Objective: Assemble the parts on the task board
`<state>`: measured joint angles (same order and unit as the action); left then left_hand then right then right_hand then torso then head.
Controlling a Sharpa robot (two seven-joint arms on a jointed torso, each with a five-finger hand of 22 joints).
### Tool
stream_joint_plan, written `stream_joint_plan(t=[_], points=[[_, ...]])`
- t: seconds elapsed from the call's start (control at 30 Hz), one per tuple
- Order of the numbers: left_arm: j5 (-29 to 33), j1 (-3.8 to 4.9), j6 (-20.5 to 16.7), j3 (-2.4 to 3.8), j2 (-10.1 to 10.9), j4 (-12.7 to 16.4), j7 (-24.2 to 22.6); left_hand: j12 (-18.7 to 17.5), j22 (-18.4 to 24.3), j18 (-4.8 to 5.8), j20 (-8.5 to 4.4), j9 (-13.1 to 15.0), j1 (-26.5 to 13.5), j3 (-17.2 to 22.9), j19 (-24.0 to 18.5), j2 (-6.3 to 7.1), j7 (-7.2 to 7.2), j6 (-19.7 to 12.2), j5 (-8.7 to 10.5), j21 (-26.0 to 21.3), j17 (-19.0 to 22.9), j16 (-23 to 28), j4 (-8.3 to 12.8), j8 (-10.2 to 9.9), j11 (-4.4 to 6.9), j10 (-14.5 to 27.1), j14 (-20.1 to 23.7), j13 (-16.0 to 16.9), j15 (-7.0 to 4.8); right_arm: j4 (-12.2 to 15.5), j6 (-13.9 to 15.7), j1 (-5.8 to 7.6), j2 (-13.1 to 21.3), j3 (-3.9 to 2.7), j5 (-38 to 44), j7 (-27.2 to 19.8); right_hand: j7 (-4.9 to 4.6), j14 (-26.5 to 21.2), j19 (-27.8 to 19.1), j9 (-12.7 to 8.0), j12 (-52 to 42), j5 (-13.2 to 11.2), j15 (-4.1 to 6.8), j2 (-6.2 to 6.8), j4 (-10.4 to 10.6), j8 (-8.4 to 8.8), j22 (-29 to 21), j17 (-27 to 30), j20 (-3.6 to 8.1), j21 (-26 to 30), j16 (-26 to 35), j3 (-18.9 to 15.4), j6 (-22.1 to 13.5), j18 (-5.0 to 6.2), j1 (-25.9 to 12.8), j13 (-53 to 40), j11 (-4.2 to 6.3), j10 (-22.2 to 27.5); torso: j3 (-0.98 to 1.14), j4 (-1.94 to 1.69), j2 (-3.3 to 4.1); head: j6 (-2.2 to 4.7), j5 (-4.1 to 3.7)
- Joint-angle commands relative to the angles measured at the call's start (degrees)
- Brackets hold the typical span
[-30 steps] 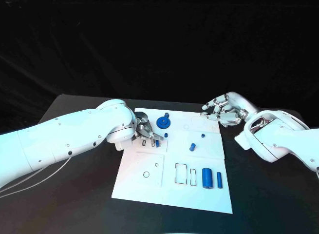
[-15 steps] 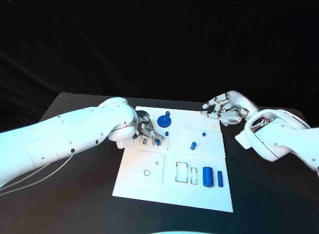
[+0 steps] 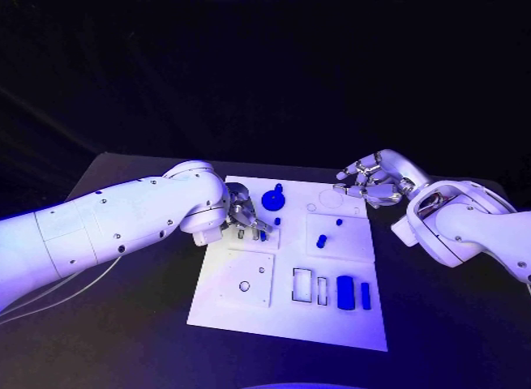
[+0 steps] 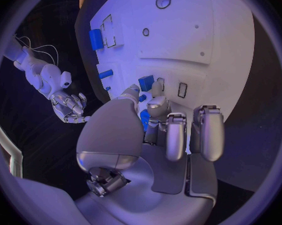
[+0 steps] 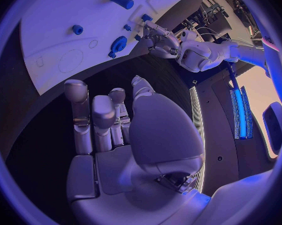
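Two hands work at the white task board (image 3: 291, 267) in the head view. The left hand (image 3: 244, 217) is over the board's far left part, fingers curled down, fingertips touching a small blue part (image 3: 267, 239). A blue disc-shaped part (image 3: 272, 201) stands just beyond those fingers, a blue peg (image 3: 321, 241) lies off to their right, and two blue bars (image 3: 354, 293) lie beside empty slots well nearer the robot. The right hand (image 3: 370, 184) hovers at the board's far right corner, fingers apart and bent, holding nothing.

Left wrist view: the left hand (image 4: 155, 135) pinches a small blue part (image 4: 145, 119) between thumb and fingers (image 4: 157, 107) against the board (image 4: 178, 45).

Right wrist view: the right hand (image 5: 112, 130) is empty, fingers (image 5: 78, 110) extended and separated, short of the board's edge (image 5: 65, 30). The blue disc part (image 5: 118, 44) and a blue peg (image 5: 121, 0) lie beyond the fingertips.
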<state>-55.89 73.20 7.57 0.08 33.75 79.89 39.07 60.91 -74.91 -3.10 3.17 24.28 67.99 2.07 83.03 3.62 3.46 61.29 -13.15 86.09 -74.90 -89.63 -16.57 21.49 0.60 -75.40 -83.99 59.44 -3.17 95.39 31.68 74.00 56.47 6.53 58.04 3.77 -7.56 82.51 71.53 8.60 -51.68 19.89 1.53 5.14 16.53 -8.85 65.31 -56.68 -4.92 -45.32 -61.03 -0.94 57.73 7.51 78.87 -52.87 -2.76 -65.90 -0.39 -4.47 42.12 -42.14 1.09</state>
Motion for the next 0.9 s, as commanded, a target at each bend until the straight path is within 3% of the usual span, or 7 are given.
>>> stream_joint_plan(t=[0.03, 0.5, 0.67, 0.83, 0.9], points=[[-0.3, 0.1, 1.1, 0.05, -0.3, -0.1, -0.4, -0.1, -5.8, 1.0, -0.01, 0.1, 0.5, -0.2, 0.2, -0.13, -0.09, -0.1, -0.03, 0.3, -15.0, -0.3, -0.1, 0.4, 0.01, 0.4, -6.0, -0.1, -0.56, 0.1, -0.1, -0.03, 0.0, -0.01, 0.2, 0.0, 0.13, 0.1, -0.5, 0.1, 0.3, 0.4, -0.1, -0.23, 0.0, -0.27, -0.1, 0.1, 0.06, 0.4, 0.3, -0.4, 0.0, 0.85, -0.3, 0.2, 0.08, 0.5, -0.01, 0.0, 0.0, -0.11, 0.15], [-0.4, 0.1, 1.4, 0.05, -0.8, -0.7, -0.4, -0.2, -5.8, 1.0, -0.01, 0.9, 1.6, 0.0, 0.2, -0.68, -0.24, -0.6, -0.07, 0.3, -15.0, -0.3, 0.0, 1.1, 0.15, 0.3, -6.0, 0.0, -0.7, 0.1, -0.2, -0.03, 0.0, -0.01, 0.2, 0.1, 0.14, 0.1, -0.4, 0.1, 0.4, 0.4, -0.09, -0.27, 0.0, -0.3, -0.1, 0.1, 0.07, 0.4, 0.4, -0.4, 0.0, 0.84, -0.3, 0.2, 0.09, 0.5, 0.03, 0.03, 0.0, -0.24, -0.02], [-0.4, 0.1, 1.7, 0.05, -0.8, -0.9, -0.5, -0.6, -5.7, 0.97, 0.0, 1.8, 5.4, 2.6, 0.1, -1.67, -0.48, -1.7, -0.32, 0.2, -15.0, -0.3, 0.4, 1.6, 0.41, 0.6, -6.0, -0.2, -0.97, 0.2, -0.4, -0.03, 0.0, -0.01, 0.3, 0.1, 0.16, 0.3, -0.2, 0.1, 0.0, 0.6, -0.06, -0.48, 0.0, -0.37, 0.2, -0.4, 0.08, -0.1, 0.0, -0.4, 0.0, 0.75, -0.4, 0.0, 0.11, 0.2, 0.02, 0.01, 0.0, -0.32, -0.07], [-0.4, 0.1, 2.1, 0.05, -0.8, -0.9, -0.5, -1.1, -5.6, 0.94, -0.01, 2.5, 8.6, 5.7, 0.0, -1.27, -0.62, -2.4, -0.43, 0.2, -15.0, -0.3, 0.6, 2.0, 0.56, 0.8, -6.0, -0.5, -1.11, 0.1, -0.5, -0.03, -0.1, -0.01, 0.3, 0.1, 0.16, 0.3, -0.2, 0.1, 0.0, 0.6, -0.06, -0.48, 0.0, -0.37, 0.2, -0.4, 0.08, -0.1, 0.0, -0.4, 0.0, 0.75, -0.4, 0.0, 0.11, 0.2, 0.03, 0.02, -0.03, -0.48, -0.07], [-0.4, 0.1, 2.0, 0.05, -0.9, -0.9, -0.6, -1.6, -5.6, 0.93, -0.04, 2.8, 12.0, 8.9, -0.1, -1.3, -0.82, -3.0, -0.7, 0.1, -14.9, -0.3, 1.8, 2.1, 0.79, 1.0, -6.0, -0.6, -1.4, 0.0, -0.6, -0.03, -0.1, -0.01, 0.3, 0.0, 0.17, 0.2, -0.3, 0.1, 0.1, 0.7, -0.05, -0.56, 0.1, -0.39, 0.0, -0.2, 0.09, 0.3, 0.3, -0.4, 0.0, 0.81, -0.4, 0.1, 0.13, 0.3, 0.04, -0.01, -0.02, -0.51, -0.03]])
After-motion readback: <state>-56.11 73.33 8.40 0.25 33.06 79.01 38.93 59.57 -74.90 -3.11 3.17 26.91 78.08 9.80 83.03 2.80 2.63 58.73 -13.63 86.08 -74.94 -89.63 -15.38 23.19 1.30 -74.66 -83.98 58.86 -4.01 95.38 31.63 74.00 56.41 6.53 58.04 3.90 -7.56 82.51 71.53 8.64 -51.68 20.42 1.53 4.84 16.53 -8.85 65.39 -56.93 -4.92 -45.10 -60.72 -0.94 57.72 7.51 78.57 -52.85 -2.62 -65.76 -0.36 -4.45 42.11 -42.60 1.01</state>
